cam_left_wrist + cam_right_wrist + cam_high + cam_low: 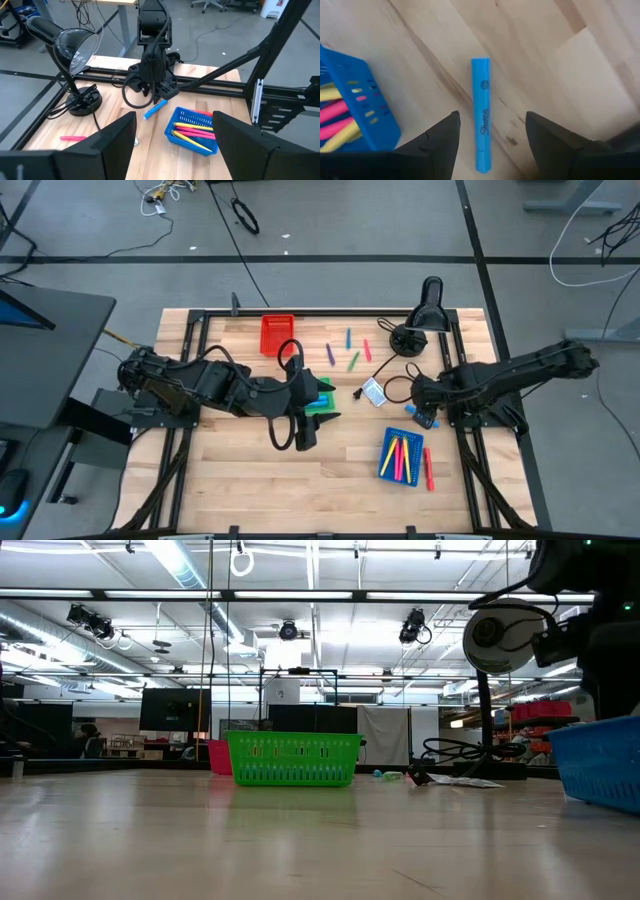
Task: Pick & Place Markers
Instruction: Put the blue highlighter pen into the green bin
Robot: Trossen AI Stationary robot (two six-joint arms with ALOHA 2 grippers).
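Your right pincer (pixel 490 145) hangs wide over the blue marker (pixel 481 115); its long axis runs at right angles to the line from finger to finger. Left pincer (pixel 172 135), also wide, is farther.

The pale wooden table top (pixel 330 470) is evenly and brightly lit from overhead. In the low view, long white ceiling light strips (pixel 300 595) glare strongly, and the near boards are blurred. Soft shadows are cast just beside the bright blue marker (pixel 481 115). The dark blurred fingers (pixel 440 145) are seen out of focus.
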